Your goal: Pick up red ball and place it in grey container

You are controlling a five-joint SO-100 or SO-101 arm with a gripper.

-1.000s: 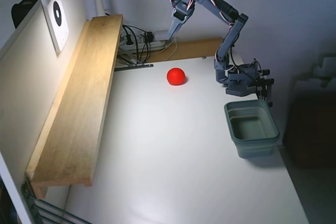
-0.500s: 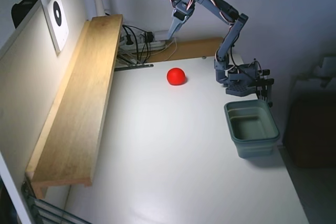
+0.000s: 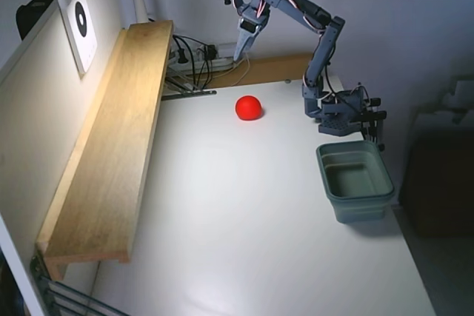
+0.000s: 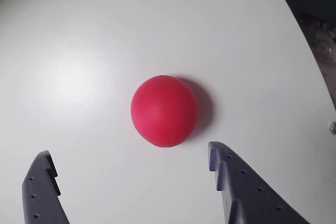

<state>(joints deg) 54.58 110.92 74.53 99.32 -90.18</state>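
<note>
Hovering wide-fingered, the gripper [image 4: 131,163] lines up over the red ball [image 4: 165,109]; next, descend and close, then cross right to the grey container [image 3: 355,180]

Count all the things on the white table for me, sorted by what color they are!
Red: 1, the red ball, lying alone on the table.
Grey-green: 1, the grey container, with nothing seen inside.
Grey-blue: 1, the robot arm, its gripper open above the ball.
Total: 3
</note>
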